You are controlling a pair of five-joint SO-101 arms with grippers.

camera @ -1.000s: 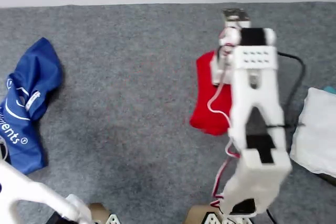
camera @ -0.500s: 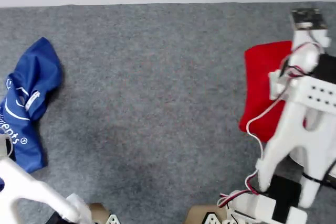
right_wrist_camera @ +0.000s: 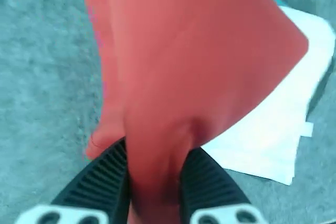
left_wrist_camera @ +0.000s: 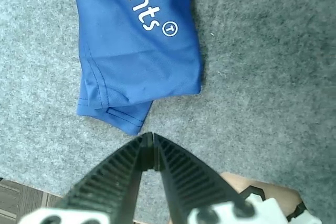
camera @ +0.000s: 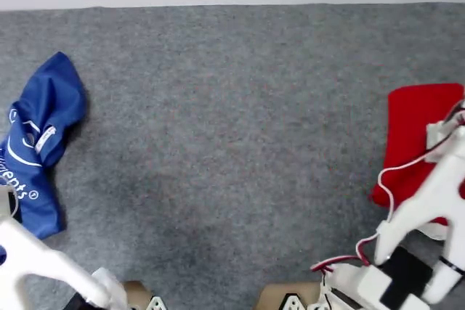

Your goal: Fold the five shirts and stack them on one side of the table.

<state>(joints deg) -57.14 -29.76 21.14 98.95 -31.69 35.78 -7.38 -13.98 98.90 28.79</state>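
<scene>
We see the right gripper [right_wrist_camera: 157, 153] clamped on the red shirt [right_wrist_camera: 178, 51], hanging lengthwise partly over the white shirt [right_wrist_camera: 273, 129] at the right edge of the table [camera: 218, 143] (left gripper [left_wrist_camera: 152, 140], closed and empty, hovers beside the blue shirt [left_wrist_camera: 136, 51]).

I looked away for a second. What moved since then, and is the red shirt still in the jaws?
The right arm swung across the table toward its right edge, carrying the red shirt. Its jaws stay shut on the cloth, which now hangs over the white shirt. The blue shirt lies where it was at the left, and the left arm has not moved, jaws shut.
</scene>
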